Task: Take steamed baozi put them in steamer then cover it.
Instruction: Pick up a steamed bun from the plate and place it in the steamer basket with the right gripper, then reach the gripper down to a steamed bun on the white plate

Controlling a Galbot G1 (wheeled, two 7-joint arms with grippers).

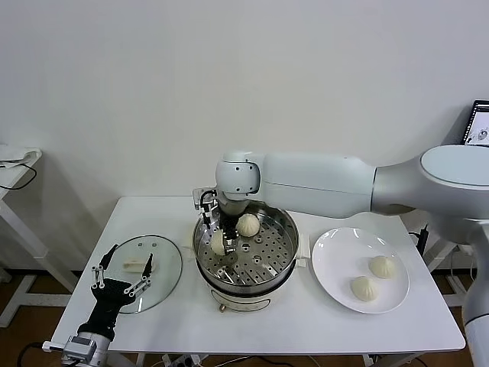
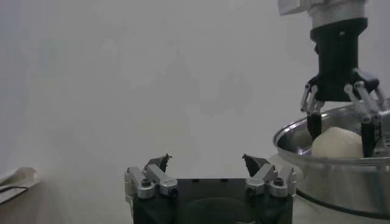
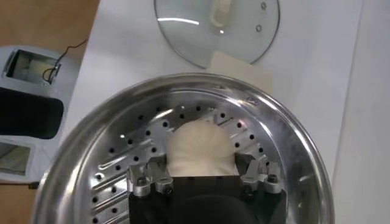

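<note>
My right gripper (image 1: 219, 238) reaches down into the shiny steamer (image 1: 284, 229) and is open around a cream-white baozi (image 3: 200, 143) that rests on the perforated tray. The fingers (image 3: 251, 165) are at its two sides. In the left wrist view the right gripper (image 2: 338, 131) straddles the baozi (image 2: 337, 145) above the steamer rim (image 2: 341, 182). A second baozi (image 1: 248, 224) lies further back on the tray. Two more baozi (image 1: 382, 266) (image 1: 364, 288) sit on the white plate (image 1: 328, 256). The glass cover (image 1: 164, 267) lies flat on the table to the left, and my left gripper (image 1: 124, 269) is open above its near edge.
The white table (image 1: 306, 329) ends close in front of the steamer and plate. A small side table (image 1: 15, 164) stands at the far left. A dark box (image 3: 30, 112) stands on the floor beyond the table edge. The cover (image 3: 213, 30) lies to the left of the steamer (image 3: 292, 134).
</note>
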